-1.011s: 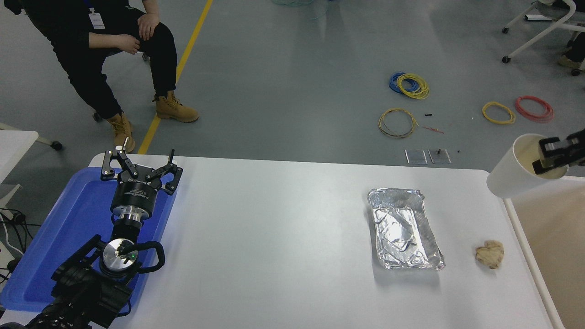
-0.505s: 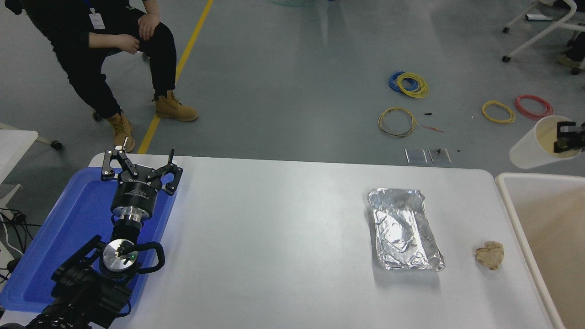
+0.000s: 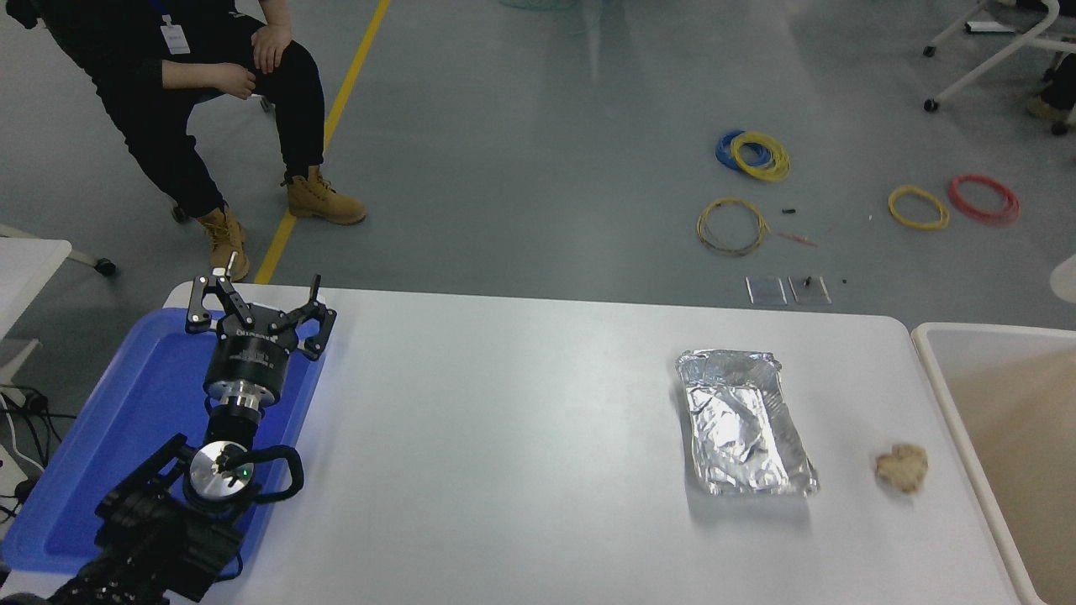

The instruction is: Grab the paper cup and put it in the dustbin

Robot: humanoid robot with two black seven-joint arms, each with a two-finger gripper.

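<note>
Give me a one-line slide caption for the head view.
Left hand parked open over the blue tray; foil tray and crumpled paper ball beside the dustbin.

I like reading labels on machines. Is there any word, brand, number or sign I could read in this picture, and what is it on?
White lettering on the body of the left gripper: too blurred to read.
Badge on the seated person: its print is not read off here.
Foil tray, blue tray, dustbin, table: no print visible.
No signs or numbers can be read anywhere else.
</note>
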